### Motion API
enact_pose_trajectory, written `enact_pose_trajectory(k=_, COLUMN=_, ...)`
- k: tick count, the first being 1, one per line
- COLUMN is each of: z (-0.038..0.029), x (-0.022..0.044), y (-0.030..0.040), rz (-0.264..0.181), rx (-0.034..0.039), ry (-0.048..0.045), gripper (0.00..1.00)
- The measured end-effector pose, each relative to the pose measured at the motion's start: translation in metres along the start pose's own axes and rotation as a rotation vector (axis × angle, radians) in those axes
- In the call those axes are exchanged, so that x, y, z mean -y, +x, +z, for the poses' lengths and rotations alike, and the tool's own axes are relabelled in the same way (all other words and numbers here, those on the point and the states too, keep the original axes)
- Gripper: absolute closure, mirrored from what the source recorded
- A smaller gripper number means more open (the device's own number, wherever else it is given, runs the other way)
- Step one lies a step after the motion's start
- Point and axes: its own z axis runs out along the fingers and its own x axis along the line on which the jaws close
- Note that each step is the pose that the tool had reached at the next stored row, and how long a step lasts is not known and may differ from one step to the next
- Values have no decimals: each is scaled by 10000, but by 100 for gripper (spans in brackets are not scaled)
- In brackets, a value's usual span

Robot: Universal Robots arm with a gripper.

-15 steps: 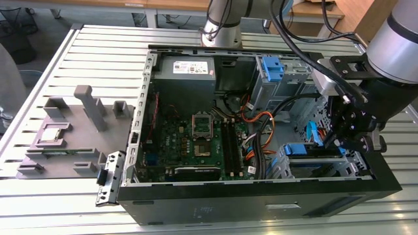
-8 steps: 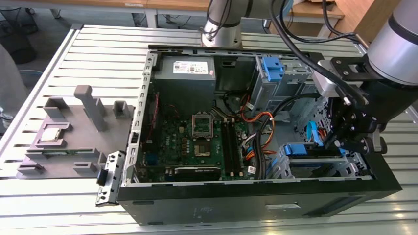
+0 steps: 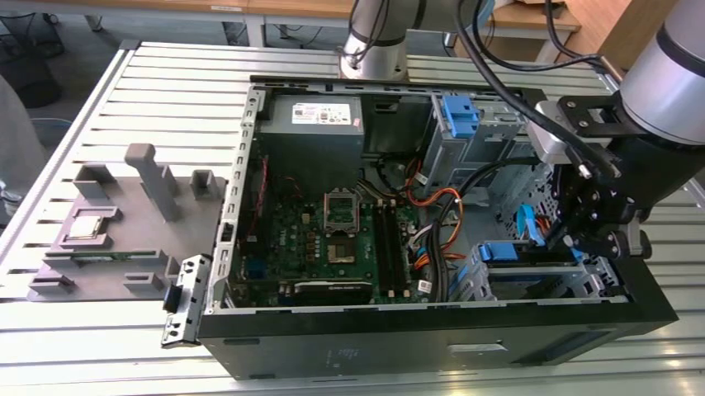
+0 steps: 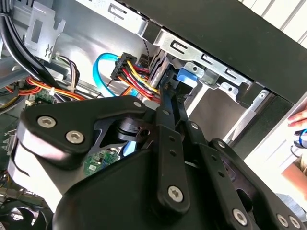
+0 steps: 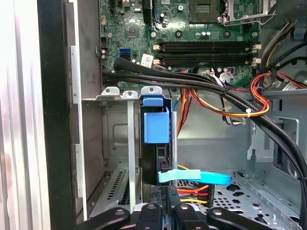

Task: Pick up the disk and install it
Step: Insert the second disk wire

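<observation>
The disk stands on edge in a slot of the metal drive cage at the case's front corner, its bright blue frame uppermost. In the exterior view the disk shows as a blue strip in that cage, on the exterior view's right. My gripper sits right at the disk's near edge, fingers drawn close together on it. In the second wrist view my gripper reaches to the blue frame of the disk. From outside, my gripper hangs over the cage.
Black, red and orange cables and a light blue flat cable run beside the slot. The motherboard lies beyond. Another blue bracket sits in the rear bay. A grey fixture tray lies on the exterior view's left. A hand shows outside the case.
</observation>
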Motion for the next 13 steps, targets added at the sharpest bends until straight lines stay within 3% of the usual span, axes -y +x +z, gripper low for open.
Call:
enact_pose_trajectory(k=8, z=1, x=0, y=1, rz=19, rx=252, ry=-7, gripper=83)
enact_pose_trajectory(k=13, z=-7, x=1, y=6, rz=21, rx=274, ry=-8, gripper=83)
